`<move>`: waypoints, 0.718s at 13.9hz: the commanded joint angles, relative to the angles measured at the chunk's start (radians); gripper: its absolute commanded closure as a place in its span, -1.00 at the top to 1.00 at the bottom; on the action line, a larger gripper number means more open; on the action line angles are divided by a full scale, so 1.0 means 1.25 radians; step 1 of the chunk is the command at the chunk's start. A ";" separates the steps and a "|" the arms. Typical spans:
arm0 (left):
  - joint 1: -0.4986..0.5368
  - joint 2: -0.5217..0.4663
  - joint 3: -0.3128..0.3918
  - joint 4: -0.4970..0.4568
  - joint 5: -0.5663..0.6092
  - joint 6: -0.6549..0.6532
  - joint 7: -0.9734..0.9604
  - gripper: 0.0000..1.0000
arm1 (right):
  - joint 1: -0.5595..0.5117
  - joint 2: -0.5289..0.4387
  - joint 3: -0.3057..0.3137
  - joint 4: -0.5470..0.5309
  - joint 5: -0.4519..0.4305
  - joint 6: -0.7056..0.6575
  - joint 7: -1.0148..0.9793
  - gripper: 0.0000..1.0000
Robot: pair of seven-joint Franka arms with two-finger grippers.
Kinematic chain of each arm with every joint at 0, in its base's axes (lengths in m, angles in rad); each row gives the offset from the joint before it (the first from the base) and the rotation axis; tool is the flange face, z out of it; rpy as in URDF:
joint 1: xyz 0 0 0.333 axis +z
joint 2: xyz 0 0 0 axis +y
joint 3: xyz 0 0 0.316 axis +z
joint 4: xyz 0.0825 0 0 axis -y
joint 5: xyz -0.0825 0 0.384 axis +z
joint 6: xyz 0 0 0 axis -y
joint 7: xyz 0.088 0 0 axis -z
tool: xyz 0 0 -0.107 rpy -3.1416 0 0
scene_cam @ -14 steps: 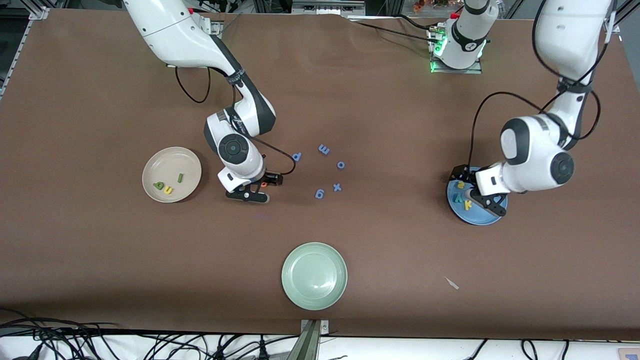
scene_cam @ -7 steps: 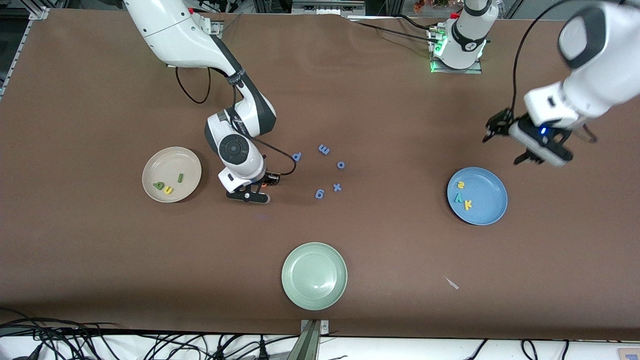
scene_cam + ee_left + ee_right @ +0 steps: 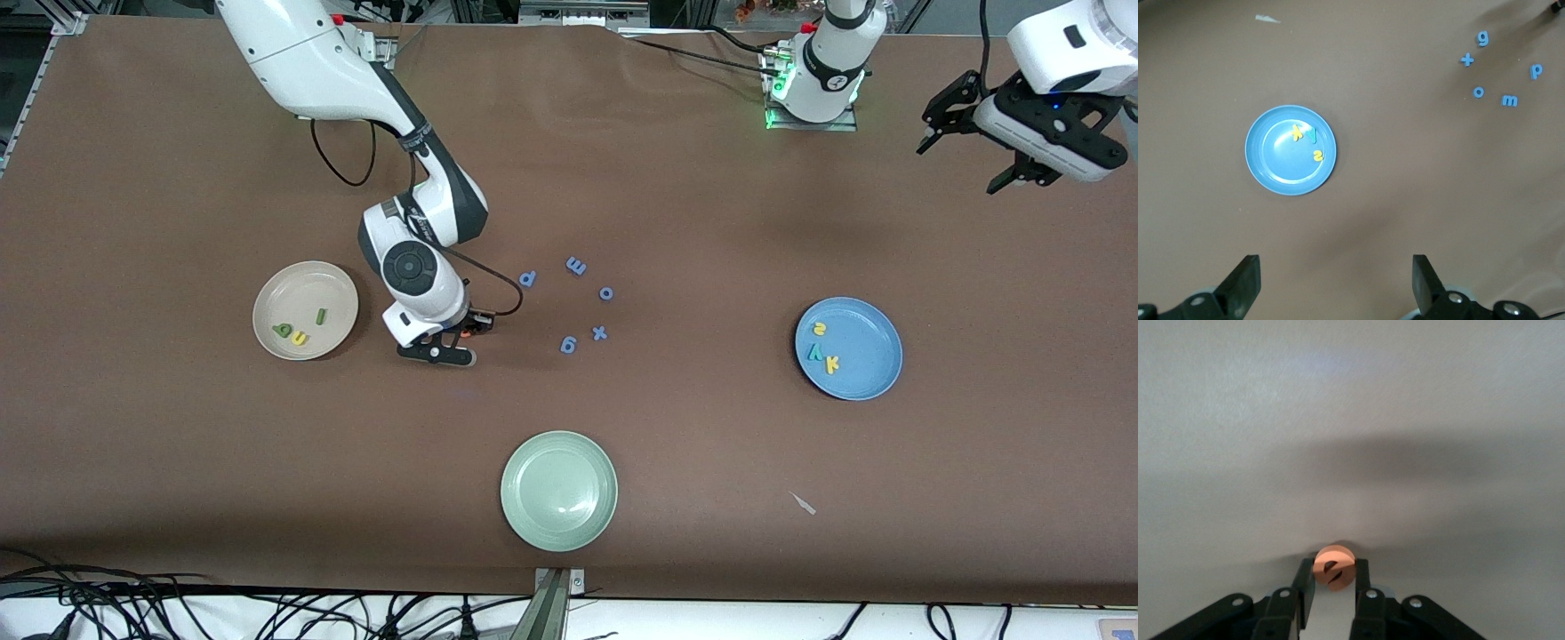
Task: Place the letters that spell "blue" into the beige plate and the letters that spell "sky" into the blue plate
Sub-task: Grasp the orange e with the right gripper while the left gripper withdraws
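One letter left for you to track: the right gripper [image 3: 1331,587] has just clamped onto the orange "e" [image 3: 1333,567], low on the bench [image 3: 711,178] beside the beige plate [image 3: 276,293], which already holds "b", "l" and "u". Left gripper [image 3: 1009,156] has pulled up off the blue plate [image 3: 867,373] and hangs released near its base, leaving "s", "k", "y" delivered. Your "e" looks small, round, soft foam, pinched edge-on.

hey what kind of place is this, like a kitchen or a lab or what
Most likely a robotics lab bench, not a kitchen. Two robot arms are bolted along a brown-covered table, loose cables trail along its edge, and small foam letters are sorted into plastic plates such as the blue plate.
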 commanded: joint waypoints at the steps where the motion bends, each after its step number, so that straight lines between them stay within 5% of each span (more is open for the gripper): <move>1: -0.006 0.101 -0.010 0.119 0.026 -0.070 -0.119 1.00 | -0.018 -0.049 -0.033 0.012 0.006 -0.095 -0.115 -0.80; 7: -0.030 0.164 0.008 0.197 0.118 -0.100 -0.156 1.00 | -0.020 -0.100 -0.192 0.007 0.010 -0.289 -0.369 -0.79; 10: -0.035 0.166 0.022 0.201 0.117 -0.123 -0.174 1.00 | -0.052 -0.089 -0.229 0.005 0.010 -0.326 -0.471 -0.79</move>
